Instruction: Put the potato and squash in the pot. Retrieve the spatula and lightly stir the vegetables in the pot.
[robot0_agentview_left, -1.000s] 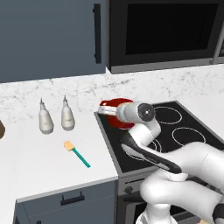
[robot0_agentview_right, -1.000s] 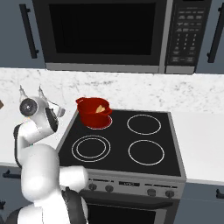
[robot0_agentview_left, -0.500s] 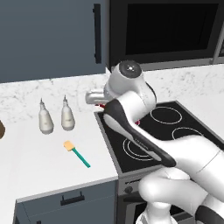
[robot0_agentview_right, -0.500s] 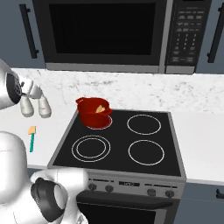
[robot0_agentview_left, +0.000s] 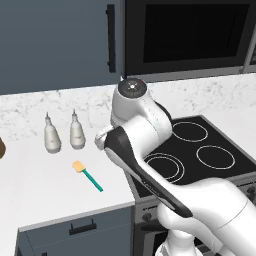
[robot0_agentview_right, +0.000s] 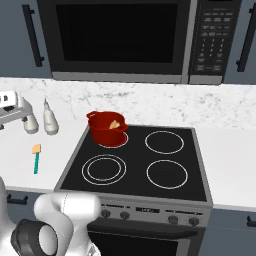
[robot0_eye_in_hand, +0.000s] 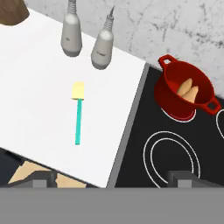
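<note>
Hand view looks down on the stove (robot0_eye_in_hand: 175, 144), where the red pot (robot0_eye_in_hand: 186, 94) on its back-left burner holds both vegetables. Left of the stove, the spatula (robot0_eye_in_hand: 78, 114) lies untouched on the counter. Having swung off the pot, the gripper (robot0_eye_in_hand: 111, 178) hangs wide and empty above the counter; fetching comes next.

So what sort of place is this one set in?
A rendered home kitchen: a black four-ring glass cooktop, a built-in black microwave above it, and a white marble-look counter over dark blue-grey cabinets.
</note>
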